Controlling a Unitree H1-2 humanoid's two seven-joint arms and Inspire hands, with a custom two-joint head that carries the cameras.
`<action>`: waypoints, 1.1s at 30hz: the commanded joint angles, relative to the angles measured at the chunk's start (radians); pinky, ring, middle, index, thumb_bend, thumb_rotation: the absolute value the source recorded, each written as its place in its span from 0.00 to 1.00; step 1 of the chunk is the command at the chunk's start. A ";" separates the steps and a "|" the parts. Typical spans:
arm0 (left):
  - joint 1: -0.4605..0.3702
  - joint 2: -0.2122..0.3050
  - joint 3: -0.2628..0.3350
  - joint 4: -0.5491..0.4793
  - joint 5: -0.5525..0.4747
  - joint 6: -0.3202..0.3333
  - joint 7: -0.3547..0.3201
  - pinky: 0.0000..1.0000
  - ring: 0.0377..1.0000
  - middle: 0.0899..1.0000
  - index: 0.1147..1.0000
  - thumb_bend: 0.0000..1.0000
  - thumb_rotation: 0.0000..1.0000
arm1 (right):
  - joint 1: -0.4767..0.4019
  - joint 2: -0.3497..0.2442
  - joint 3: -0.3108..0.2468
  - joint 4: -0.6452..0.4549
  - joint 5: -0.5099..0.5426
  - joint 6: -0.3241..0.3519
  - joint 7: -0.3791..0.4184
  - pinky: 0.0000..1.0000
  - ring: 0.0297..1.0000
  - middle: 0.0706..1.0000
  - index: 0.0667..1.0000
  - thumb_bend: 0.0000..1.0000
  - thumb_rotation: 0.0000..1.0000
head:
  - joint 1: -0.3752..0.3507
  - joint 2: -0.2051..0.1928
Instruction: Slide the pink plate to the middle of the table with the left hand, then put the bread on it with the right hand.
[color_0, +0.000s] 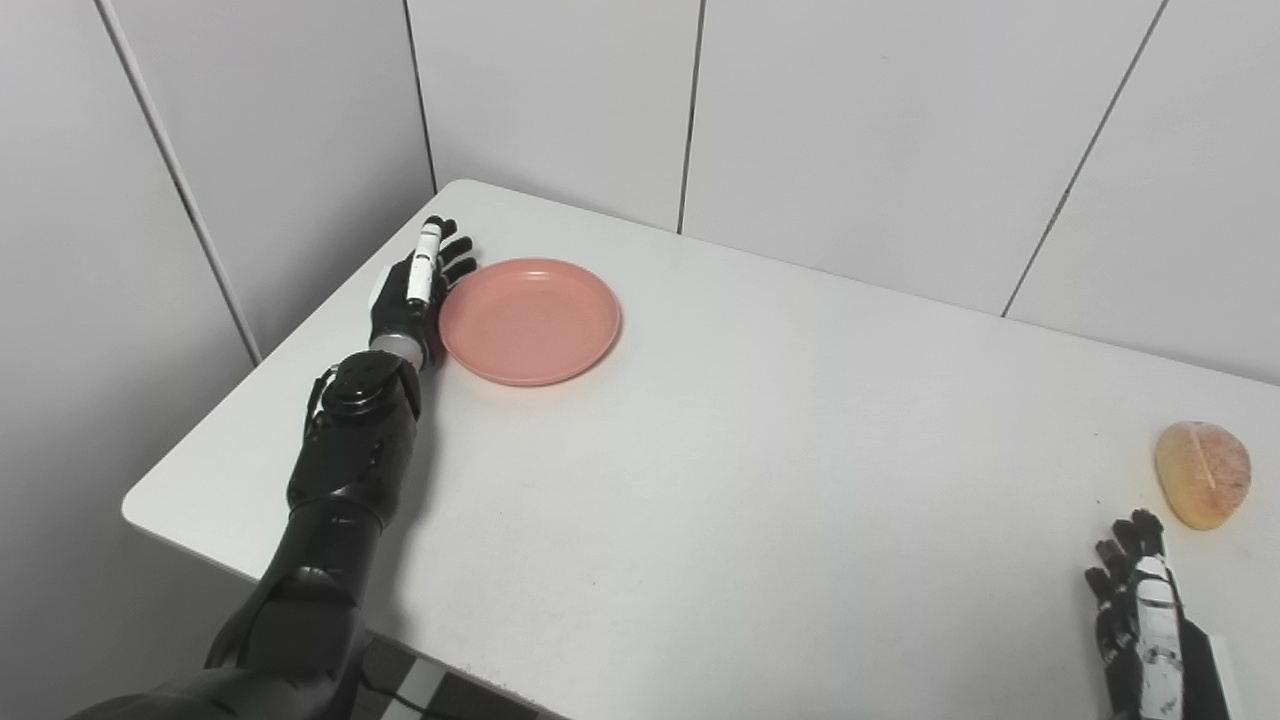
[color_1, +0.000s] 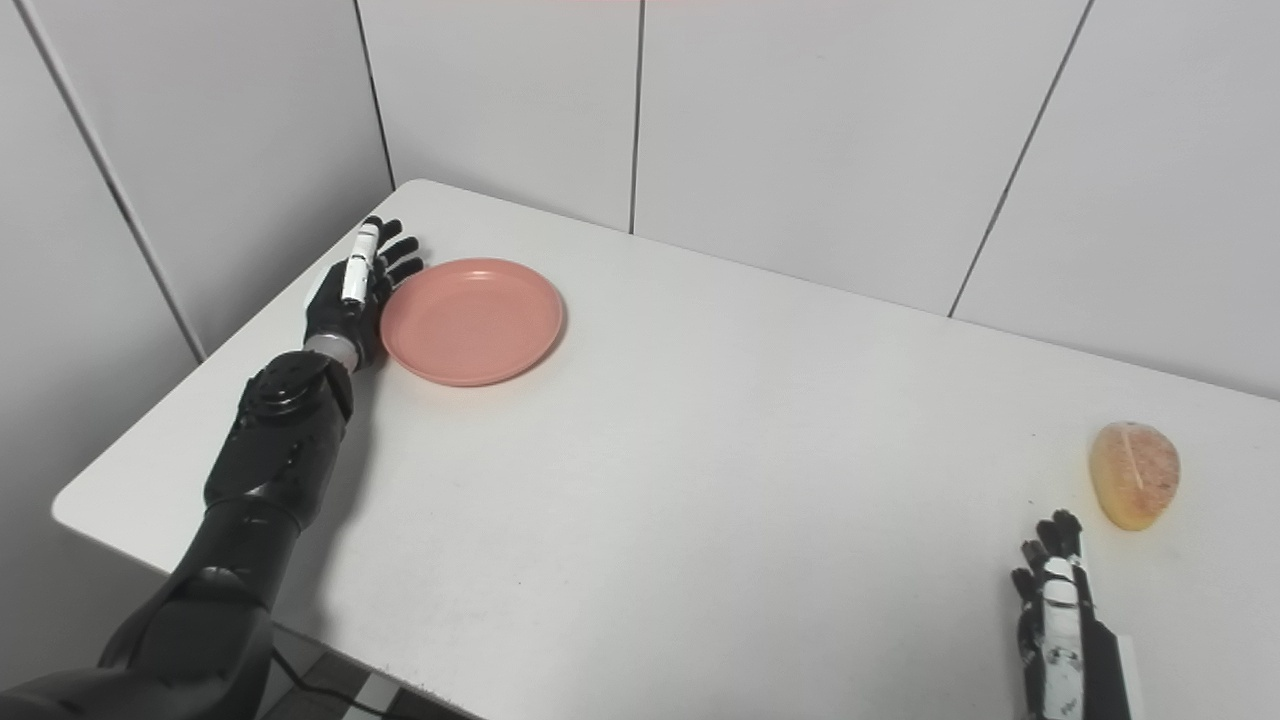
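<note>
The pink plate (color_0: 530, 320) lies empty near the table's far left corner. My left hand (color_0: 418, 285) is open, edge-on to the table, its fingers stretched along the plate's left rim, touching or nearly touching it. The bread (color_0: 1202, 473), a golden oval roll, lies at the far right of the table. My right hand (color_0: 1145, 610) is open and empty at the bottom right, just in front of the bread and a little left of it, apart from it. The plate also shows in the right eye view (color_1: 472, 320).
The white table (color_0: 760, 450) stands in a corner of grey wall panels (color_0: 850, 120). Its left edge runs close behind my left arm. The floor shows below the front edge at the bottom left.
</note>
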 joint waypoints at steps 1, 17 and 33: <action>-0.050 -0.022 -0.031 0.001 0.004 -0.006 -0.038 0.86 0.87 0.87 0.84 0.37 1.00 | -0.030 0.005 -0.001 0.009 0.001 -0.056 0.009 1.00 1.00 1.00 1.00 0.10 1.00 | -0.006 0.003; -0.061 -0.103 -0.134 -0.023 0.026 0.010 -0.083 0.85 0.87 0.86 0.84 0.39 1.00 | -0.052 0.021 0.001 0.080 0.027 -0.099 0.028 1.00 1.00 1.00 1.00 0.19 1.00 | -0.090 0.038; -0.008 -0.180 -0.225 -0.178 0.034 0.101 -0.137 0.83 0.86 0.86 0.84 0.38 1.00 | -0.042 0.051 0.019 0.031 -0.037 -0.058 -0.010 1.00 0.99 1.00 1.00 0.24 1.00 | -0.258 0.090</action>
